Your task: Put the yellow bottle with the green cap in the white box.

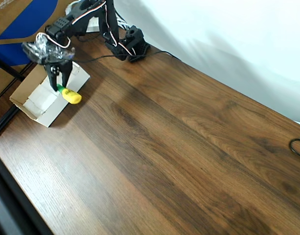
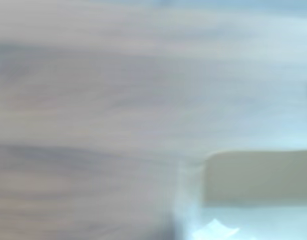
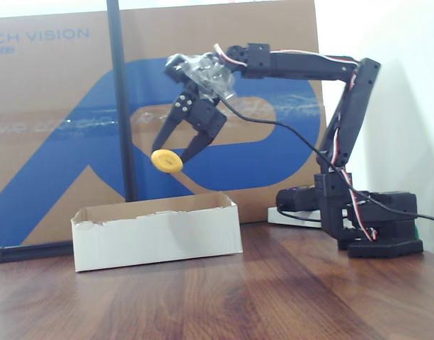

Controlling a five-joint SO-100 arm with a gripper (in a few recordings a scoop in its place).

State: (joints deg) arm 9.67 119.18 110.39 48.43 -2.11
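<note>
The yellow bottle with the green cap (image 1: 71, 96) hangs in the air over the right-hand edge of the white box (image 1: 46, 117), held at its cap end. In the fixed view I see its round yellow base (image 3: 166, 161) end-on, well above the box (image 3: 156, 237). My gripper (image 1: 59, 84) points more sideways than down and is shut on the bottle, fingers on either side of the green cap. From the side, the gripper (image 3: 169, 154) hovers over the middle of the box. The wrist view is badly blurred, showing wood grain and a tan box wall (image 2: 258, 175).
A big brown-and-blue cardboard sheet (image 3: 61, 106) stands behind the box, with a black pole (image 3: 121, 106) in front of it. The arm's base (image 1: 132, 44) sits at the table's back edge. A black cable loop (image 1: 299, 147) lies at the right edge. Wide bare wood spreads to the right.
</note>
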